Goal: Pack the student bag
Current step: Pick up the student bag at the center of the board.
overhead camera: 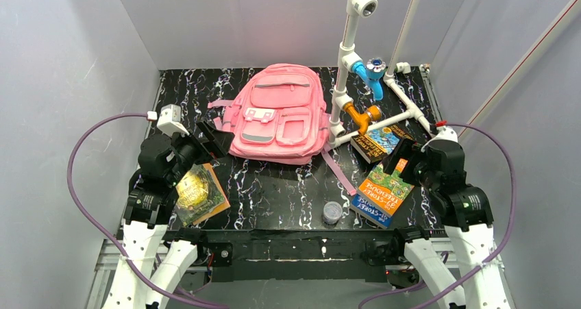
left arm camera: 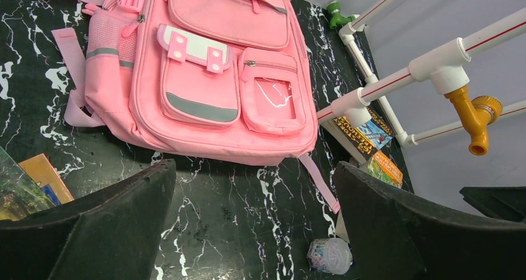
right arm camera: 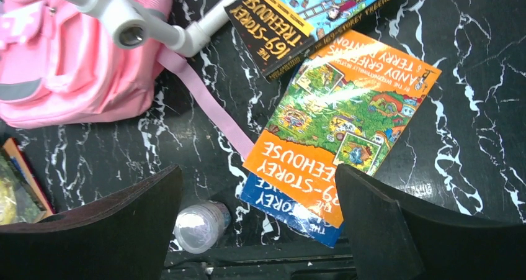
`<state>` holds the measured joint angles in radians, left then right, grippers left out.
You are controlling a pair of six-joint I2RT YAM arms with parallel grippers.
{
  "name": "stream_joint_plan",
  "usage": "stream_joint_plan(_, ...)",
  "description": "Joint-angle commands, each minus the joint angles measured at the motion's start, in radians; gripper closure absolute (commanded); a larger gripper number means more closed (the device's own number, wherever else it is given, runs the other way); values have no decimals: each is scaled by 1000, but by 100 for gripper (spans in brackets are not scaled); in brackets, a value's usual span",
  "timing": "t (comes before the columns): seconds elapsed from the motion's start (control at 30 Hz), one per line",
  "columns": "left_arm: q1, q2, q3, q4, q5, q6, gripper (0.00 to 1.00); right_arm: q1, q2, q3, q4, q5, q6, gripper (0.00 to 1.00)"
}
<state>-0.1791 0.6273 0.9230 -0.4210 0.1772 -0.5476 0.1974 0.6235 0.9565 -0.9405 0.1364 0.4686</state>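
The pink student bag [overhead camera: 279, 114] lies flat on the black marbled table, pockets up; it also fills the top of the left wrist view [left arm camera: 205, 69] and the top-left corner of the right wrist view [right arm camera: 56, 69]. My left gripper [overhead camera: 214, 140] is open and empty, just left of the bag. My right gripper [overhead camera: 403, 159] is open and empty above a stack of two books [overhead camera: 384, 192], the orange-and-green one [right arm camera: 347, 125] on top of a blue one. A third, black book [overhead camera: 377, 143] lies under the pipe frame. A green-and-yellow book [overhead camera: 199, 194] lies under the left arm.
A white pipe frame [overhead camera: 349, 48] with blue and orange fittings stands right of the bag. A small clear lidded jar [overhead camera: 332, 213] sits near the front edge; it shows in both wrist views [left arm camera: 330, 255] [right arm camera: 200, 225]. A pink strap [right arm camera: 211, 106] trails from the bag toward the books.
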Motion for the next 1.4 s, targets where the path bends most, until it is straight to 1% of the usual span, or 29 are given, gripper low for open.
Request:
stream_joint_plan(0.0,-3,-6,-15,-4,15,5,1,-3,-26,29,29,-32,-23,0)
stream_joint_plan(0.2,-3,-1,-17,-5,29,4,1,-4,-108,-82,137,-232,-16,0)
stream_joint_plan(0.33,-3,16,-24,-4,53,-3,1,-3,-27,-122,97,-323,-63,0)
stream_joint_plan(0.47,-3,34,-42,16,68,-18,1,-1,-26,-180,110,-426,-73,0)
stream_joint_plan(0.63,-3,59,-51,33,89,-34,1,2,-46,-234,124,-497,-104,0)
stream_joint_plan(0.67,-3,61,-54,36,91,-37,1,12,-33,-245,132,-524,-116,0)
stream_joint_plan(0.73,-3,65,-59,43,91,-40,1,52,-1,-251,142,-529,-132,0)
stream_joint_plan(0.83,-3,78,-62,45,90,-38,1,184,46,-231,175,-446,-107,0)
stream_joint_plan(0.9,-5,84,-66,44,93,-36,1,325,91,-236,221,-358,-51,0)
stream_joint_plan(0.97,-3,83,-73,44,93,-35,1,530,126,-245,280,-209,29,0)
stream_joint_plan(1.03,-3,79,-82,40,93,-35,1,744,167,-251,334,-24,110,0)
stream_joint_plan(1.1,-4,76,-88,31,91,-29,1,933,235,-247,389,123,174,0)
stream_joint_plan(1.17,-5,72,-92,17,85,-19,1,1087,320,-234,455,249,218,0)
stream_joint_plan(1.2,-4,71,-93,10,82,-10,1,1143,384,-223,479,303,229,0)
stream_joint_plan(1.23,-4,70,-94,3,77,-4,1,1184,415,-206,495,348,235,0)
stream_joint_plan(1.27,-4,67,-95,-6,73,3,1,1214,486,-185,503,385,234,0)
stream_joint_plan(1.37,-4,58,-91,-33,53,20,1,1264,659,-68,482,525,171,0)
